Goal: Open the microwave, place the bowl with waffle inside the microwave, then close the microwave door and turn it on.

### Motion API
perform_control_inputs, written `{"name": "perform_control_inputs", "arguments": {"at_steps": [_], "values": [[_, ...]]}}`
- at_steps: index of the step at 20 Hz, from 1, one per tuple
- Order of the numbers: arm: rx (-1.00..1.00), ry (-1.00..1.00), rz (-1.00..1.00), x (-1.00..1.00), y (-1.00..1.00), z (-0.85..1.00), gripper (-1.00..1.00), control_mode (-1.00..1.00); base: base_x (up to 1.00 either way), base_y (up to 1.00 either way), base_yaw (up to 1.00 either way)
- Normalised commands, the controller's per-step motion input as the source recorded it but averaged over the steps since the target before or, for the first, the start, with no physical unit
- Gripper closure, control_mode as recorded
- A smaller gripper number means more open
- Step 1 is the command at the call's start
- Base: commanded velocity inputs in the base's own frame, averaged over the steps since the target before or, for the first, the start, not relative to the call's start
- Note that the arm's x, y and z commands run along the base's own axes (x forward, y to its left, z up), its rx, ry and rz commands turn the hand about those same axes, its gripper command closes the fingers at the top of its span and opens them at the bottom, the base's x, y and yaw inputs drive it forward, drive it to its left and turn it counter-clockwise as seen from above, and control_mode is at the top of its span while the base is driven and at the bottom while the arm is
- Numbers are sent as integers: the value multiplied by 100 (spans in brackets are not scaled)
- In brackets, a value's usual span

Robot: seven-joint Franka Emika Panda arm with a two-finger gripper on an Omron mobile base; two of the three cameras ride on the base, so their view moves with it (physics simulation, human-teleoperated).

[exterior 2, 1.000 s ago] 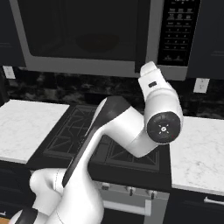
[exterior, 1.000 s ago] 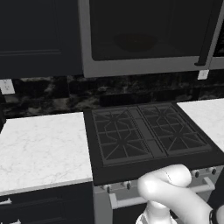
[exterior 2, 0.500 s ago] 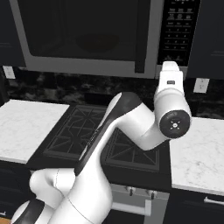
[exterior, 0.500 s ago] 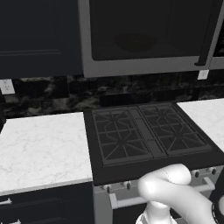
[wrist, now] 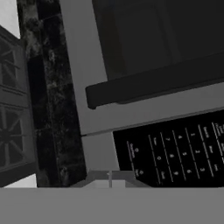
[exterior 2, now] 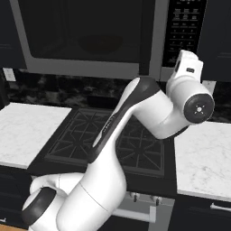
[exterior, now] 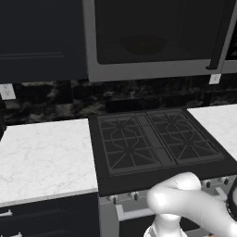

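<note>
The microwave point(exterior: 139, 71) hangs above the stove with its microwave door point(exterior 2: 85, 27) shut flat against the frame. Through the dark glass the bowl point(exterior: 142, 45) point(exterior 2: 100, 43) shows dimly inside; I cannot make out the waffle. The black bar handle point(exterior 2: 145, 36) point(wrist: 153, 83) runs along the door's right edge. My gripper point(wrist: 109, 178) is shut on nothing, close to the lower corner of the black control panel point(wrist: 175, 151) point(exterior 2: 180, 27). The hand point(exterior 2: 188, 67) sits just under that panel, right of the handle.
A black gas stove point(exterior: 152, 141) lies below the microwave. White marble counters flank it on the left point(exterior: 41, 157) and on the right point(exterior 2: 203, 158). Dark cabinets point(exterior: 37, 37) hang left of the microwave. A wall socket point(exterior: 7, 91) sits on the backsplash.
The hand has swung right and up from in front of the door's edge to the control panel. The jaws have closed from partly open to shut.
</note>
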Motion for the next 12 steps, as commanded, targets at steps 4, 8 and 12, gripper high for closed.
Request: {"name": "perform_control_inputs", "arguments": {"at_steps": [4, 8, 12], "values": [[3, -9, 0, 19, 0, 13, 100, -100, 0, 0, 0], [0, -9, 0, 35, 0, 10, 100, -100, 0, 0, 0], [0, -5, 0, 49, 0, 3, 100, -100, 0, 0, 0]]}}
